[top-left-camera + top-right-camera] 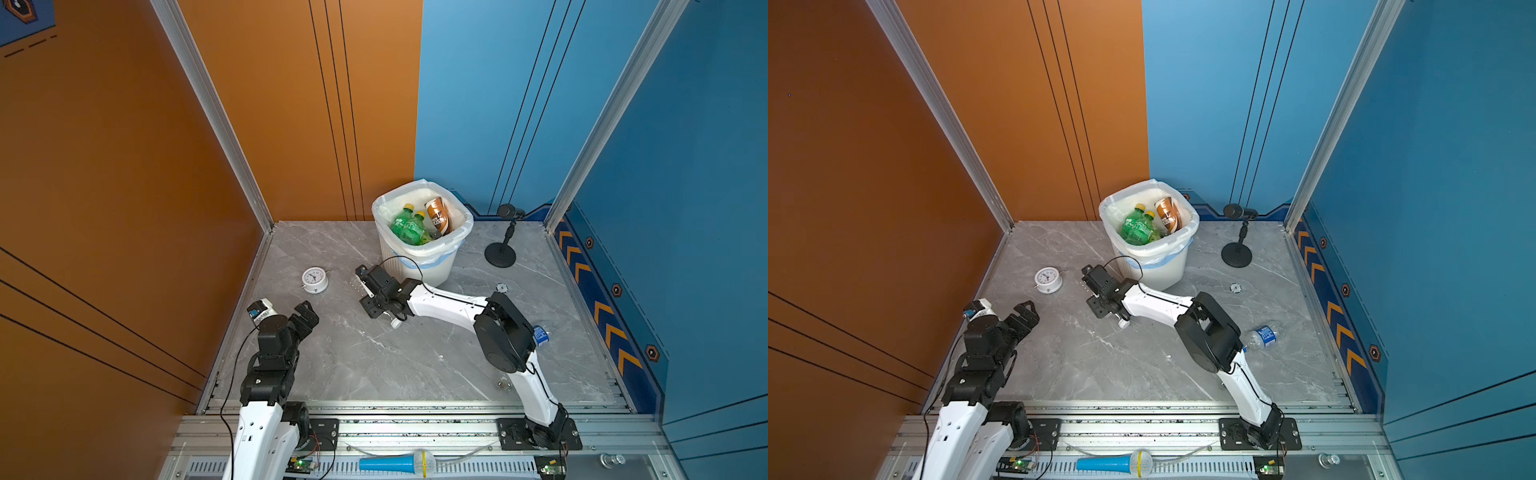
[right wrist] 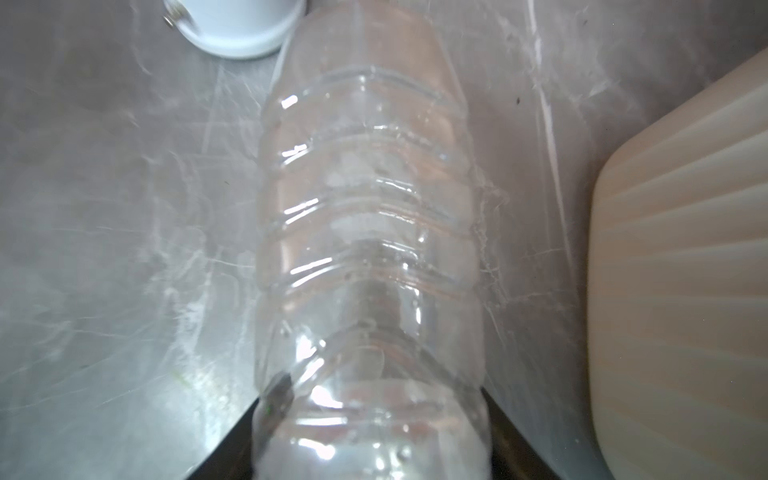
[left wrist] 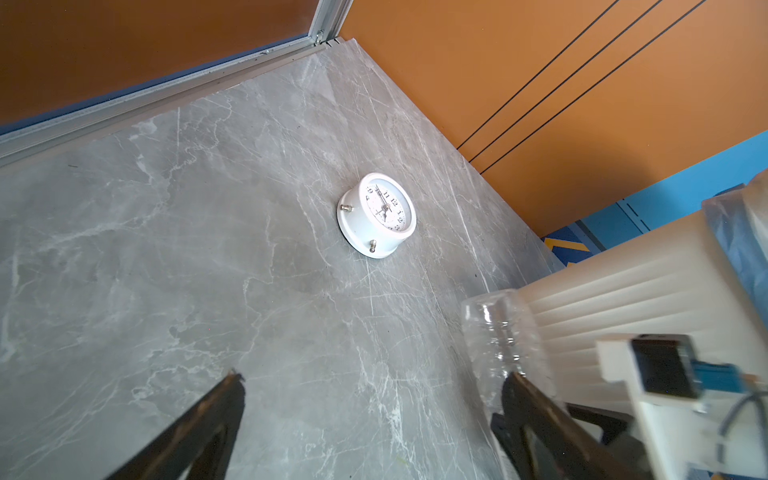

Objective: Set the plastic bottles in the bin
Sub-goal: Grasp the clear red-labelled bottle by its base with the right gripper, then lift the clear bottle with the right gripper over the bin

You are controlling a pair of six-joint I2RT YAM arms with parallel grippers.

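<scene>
One bottle (image 2: 365,249): clear, empty, ribbed all round.

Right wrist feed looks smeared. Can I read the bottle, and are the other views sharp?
Right wrist view: tabletop motion-smeared, glare streaks on the bottle, ribs readable. Left wrist view: clock sharp, jaws at the edge soft. In both top views: evenly lit, sharp; bin contents clear.

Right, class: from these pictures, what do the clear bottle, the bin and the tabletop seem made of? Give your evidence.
The clear bottle: thin glossy transparent plastic, ribbed, sharp highlights. The bin: likely matte white plastic, moulded vertical ribs. The tabletop: grey, white-veined, smooth; marble or marble-look laminate, cannot tell.
</scene>
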